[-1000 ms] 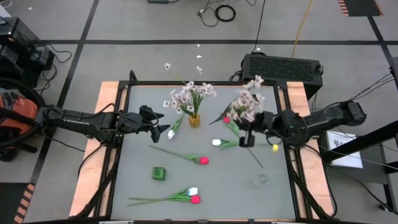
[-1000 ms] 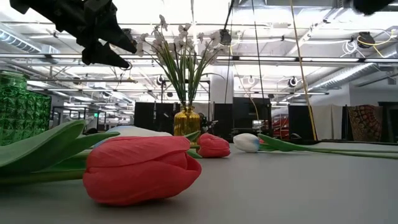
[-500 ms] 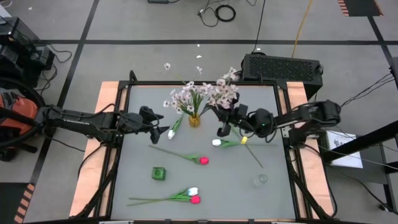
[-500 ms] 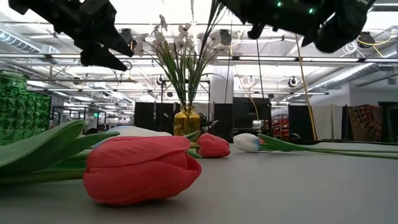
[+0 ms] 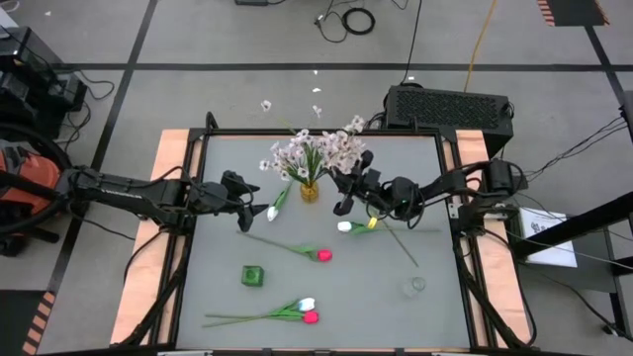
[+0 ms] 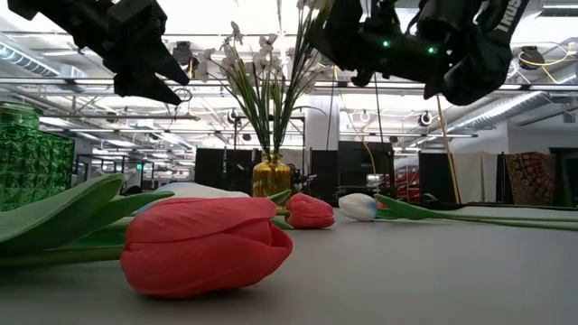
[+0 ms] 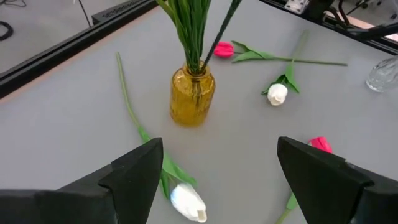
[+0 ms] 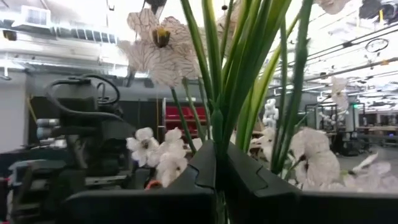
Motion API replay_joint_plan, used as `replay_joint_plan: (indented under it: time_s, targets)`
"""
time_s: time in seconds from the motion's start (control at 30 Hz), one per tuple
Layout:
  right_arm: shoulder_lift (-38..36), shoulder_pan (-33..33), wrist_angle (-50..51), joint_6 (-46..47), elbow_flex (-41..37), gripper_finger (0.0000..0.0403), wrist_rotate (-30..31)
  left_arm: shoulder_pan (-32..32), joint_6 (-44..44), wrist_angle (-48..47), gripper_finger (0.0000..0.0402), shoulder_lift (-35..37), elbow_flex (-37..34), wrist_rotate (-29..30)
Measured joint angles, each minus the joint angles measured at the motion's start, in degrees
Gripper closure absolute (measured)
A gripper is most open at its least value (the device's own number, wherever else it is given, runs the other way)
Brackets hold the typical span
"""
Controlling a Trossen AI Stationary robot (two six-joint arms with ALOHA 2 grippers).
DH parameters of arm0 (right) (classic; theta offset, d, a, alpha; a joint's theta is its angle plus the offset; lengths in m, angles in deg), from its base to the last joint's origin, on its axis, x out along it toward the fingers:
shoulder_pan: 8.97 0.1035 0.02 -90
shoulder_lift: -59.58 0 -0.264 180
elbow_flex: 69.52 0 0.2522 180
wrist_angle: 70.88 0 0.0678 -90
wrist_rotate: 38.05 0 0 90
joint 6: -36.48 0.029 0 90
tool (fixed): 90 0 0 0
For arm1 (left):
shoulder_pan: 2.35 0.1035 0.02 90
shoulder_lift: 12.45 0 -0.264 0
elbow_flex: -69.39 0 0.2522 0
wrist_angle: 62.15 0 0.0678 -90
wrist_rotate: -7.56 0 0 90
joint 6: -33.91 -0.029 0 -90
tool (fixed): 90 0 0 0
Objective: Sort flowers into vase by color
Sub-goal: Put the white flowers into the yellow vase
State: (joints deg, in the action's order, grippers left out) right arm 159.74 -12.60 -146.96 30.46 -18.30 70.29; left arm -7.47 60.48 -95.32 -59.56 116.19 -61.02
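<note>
Blossom sprays point(image 5: 297, 155): upright in your amber vase point(image 5: 310, 190); another spray point(image 5: 348, 148) held beside it.
Tulips point(image 5: 322, 255): pink-red and white, lying flat on surface.

Right gripper point(image 5: 345, 194) carried blossom spray point(image 5: 348, 148) leftward (fingers clamped), now beside yellow vase point(image 5: 310, 189).

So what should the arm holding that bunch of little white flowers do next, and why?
Probably carry it a little farther toward the yellow vase and line its stems up over the vase's mouth. The right gripper is shut on the spray, held just beside the vase, which already holds matching blossoms. The left gripper waits open nearby.
</note>
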Motion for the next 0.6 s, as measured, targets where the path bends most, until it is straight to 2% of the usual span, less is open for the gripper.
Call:
replay_joint_plan:
  time_s: [0.3,0.6]
  targets:
    - [0.2,-0.1,0.5,0.2,1.6,0.0399,-0.1,0.0,0.0,0.5,0.0079,0.0,0.0,0.1]
    - [0.2,-0.1,7.6,2.4,1.6,0.0399,0.1,0.0,0.0,0.5,0.0079,0.0,0.0,0.1]
